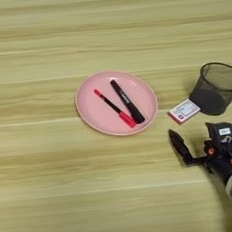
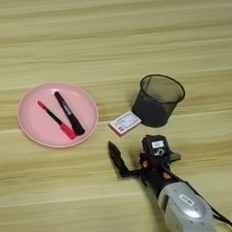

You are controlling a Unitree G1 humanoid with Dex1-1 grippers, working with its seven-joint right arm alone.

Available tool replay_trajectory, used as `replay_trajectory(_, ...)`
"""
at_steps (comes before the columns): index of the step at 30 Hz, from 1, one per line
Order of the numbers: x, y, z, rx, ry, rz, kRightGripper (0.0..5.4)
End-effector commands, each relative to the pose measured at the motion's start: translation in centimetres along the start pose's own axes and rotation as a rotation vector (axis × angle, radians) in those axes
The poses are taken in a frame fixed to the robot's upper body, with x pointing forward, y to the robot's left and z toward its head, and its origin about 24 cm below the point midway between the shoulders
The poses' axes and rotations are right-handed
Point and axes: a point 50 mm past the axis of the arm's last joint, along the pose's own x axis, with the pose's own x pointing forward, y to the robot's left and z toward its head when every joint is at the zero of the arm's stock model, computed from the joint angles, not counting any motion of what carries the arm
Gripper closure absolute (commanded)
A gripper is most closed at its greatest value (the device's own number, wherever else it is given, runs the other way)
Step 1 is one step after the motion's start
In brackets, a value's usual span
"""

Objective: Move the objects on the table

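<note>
End effector [image 2: 134,159] spread wide, empty, above bare surface [image 2: 108,33]. White-and-red box [image 2: 125,123] just at its 12 o'clock, mesh cup [image 2: 157,100] at 1. Pink plate [image 2: 33,133] at 10, holding red pen [image 2: 56,119] and black marker [image 2: 69,113].

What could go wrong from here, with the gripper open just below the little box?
The box lies flat and touches the mesh cup, so fingers closing on it may nudge or tip the cup. The open gripper could also push the box toward the plate with both pens.
</note>
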Motion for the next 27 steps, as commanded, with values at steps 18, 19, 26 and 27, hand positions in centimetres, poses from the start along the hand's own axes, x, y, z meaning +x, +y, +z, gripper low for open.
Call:
replay_trajectory(18,3.4,0.2,0.5,-0.085,-0.057,0.057,0.04)
replay_trajectory(19,3.5,0.2,0.4,-0.085,-0.057,0.059,0.04)
replay_trajectory(26,4.4,0.8,0.2,-0.087,-0.063,0.089,0.04)
replay_trajectory(27,4.5,0.8,0.2,-0.087,-0.064,0.091,0.04)
